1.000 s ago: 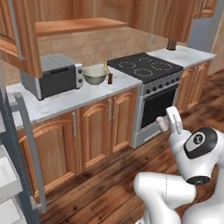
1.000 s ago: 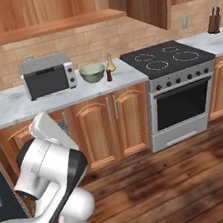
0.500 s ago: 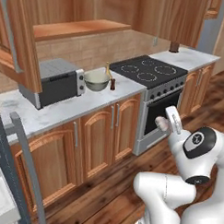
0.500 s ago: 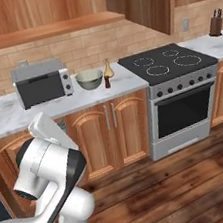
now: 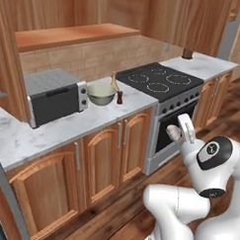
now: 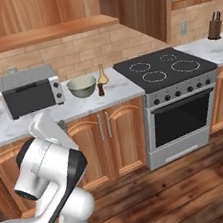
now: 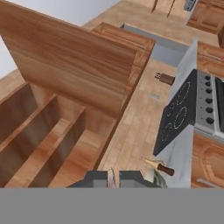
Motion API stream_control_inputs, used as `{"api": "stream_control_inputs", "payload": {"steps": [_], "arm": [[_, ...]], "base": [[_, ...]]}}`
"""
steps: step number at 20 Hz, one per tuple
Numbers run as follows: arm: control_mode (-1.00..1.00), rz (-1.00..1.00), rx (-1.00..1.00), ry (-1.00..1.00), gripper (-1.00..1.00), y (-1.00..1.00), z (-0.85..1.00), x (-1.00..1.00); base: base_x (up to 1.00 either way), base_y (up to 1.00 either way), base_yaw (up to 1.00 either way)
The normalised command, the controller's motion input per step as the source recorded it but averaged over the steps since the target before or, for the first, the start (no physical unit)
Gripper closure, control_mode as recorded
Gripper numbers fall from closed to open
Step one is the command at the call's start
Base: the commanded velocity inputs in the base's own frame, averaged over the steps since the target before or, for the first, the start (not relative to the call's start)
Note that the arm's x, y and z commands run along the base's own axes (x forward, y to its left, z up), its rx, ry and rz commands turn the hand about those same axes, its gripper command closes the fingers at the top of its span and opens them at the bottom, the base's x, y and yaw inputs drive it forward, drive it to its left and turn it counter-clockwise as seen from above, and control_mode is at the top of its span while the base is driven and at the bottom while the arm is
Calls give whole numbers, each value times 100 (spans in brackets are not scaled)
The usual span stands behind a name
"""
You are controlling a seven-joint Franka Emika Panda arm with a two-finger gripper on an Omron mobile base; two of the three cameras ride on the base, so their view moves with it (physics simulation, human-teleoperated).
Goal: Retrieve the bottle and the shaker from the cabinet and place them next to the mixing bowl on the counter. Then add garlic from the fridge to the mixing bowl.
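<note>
Two task items, the slim amber glass bottle and small dark shaker, stand just beside the pale round mixing bowl on the grey marble counter, so the gripper, fingers closed around the fridge garlic, presumably takes it to the bowl next.

A white marble counter runs across the middle of the frame. On it, at the left, stands a grey toaster oven. Just to the right of it is the mixing bowl, pale green. Beside the bowl stand the bottle, light yellow with a narrow neck, and in front of it the shaker, small and dark. At the right of the frame is a stove with a black top and four rings. In the upper right corner a knife block stands on the counter. The white arm fills the lower left. The floor is dark wood.
</note>
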Motion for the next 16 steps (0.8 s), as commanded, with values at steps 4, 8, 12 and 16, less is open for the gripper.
{"api": "stream_control_inputs", "payload": {"steps": [4, 8, 12, 16], "arm": [[100, 0, 0, 0, 100, 0, 0, 0], [100, 0, 0, 0, 100, 0, 0, 0], [100, 0, 0, 0, 100, 0, 0, 0], [100, 0, 0, 0, 100, 0, 0, 0]], "base": [[56, -11, -1], [53, -13, 0], [51, -15, 0], [51, -14, 0]]}}
